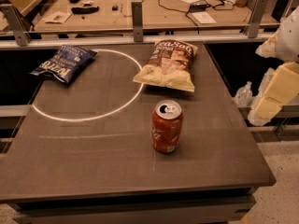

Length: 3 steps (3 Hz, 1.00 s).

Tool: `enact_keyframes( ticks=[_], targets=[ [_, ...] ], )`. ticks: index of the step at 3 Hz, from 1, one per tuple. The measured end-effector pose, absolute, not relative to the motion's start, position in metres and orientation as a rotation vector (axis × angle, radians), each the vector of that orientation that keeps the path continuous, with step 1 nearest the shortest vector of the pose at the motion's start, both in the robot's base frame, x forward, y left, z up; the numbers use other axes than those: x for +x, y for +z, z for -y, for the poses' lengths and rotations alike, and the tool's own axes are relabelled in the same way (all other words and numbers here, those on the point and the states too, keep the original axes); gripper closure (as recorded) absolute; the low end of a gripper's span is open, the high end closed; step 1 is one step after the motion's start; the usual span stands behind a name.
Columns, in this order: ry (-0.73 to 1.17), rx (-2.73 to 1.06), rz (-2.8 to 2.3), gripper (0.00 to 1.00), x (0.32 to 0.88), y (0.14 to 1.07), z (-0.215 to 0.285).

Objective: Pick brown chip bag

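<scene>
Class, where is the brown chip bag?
Camera view: brown chip bag lies on the table, far right half, behind the red can; end effector beyond the right edge.

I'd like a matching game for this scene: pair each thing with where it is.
Things:
1. brown chip bag
2. blue chip bag
3. red can
4. pincer

Places:
A. off the table's right side
B. far left corner
C. upright, nearest the camera
D. far side, just right of the white ring

Pairs: 1-D, 2-B, 3-C, 4-A
</scene>
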<state>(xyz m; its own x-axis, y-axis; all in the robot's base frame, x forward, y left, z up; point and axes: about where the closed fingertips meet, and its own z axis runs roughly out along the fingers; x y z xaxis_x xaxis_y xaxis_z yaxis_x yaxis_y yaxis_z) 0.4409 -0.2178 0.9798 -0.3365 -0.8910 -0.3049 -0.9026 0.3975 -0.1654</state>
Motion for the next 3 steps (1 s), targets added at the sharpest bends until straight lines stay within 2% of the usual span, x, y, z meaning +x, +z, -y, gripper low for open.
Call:
enact_keyframes(
  ticks=[2,3],
  targets=[
    [0.424,-1.108,-2.483,0.0,0.4467,0.9755,0.2246],
    [0.516,-0.96,-2.428,0.0,0.4415,0.9784,0.2231]
  ],
)
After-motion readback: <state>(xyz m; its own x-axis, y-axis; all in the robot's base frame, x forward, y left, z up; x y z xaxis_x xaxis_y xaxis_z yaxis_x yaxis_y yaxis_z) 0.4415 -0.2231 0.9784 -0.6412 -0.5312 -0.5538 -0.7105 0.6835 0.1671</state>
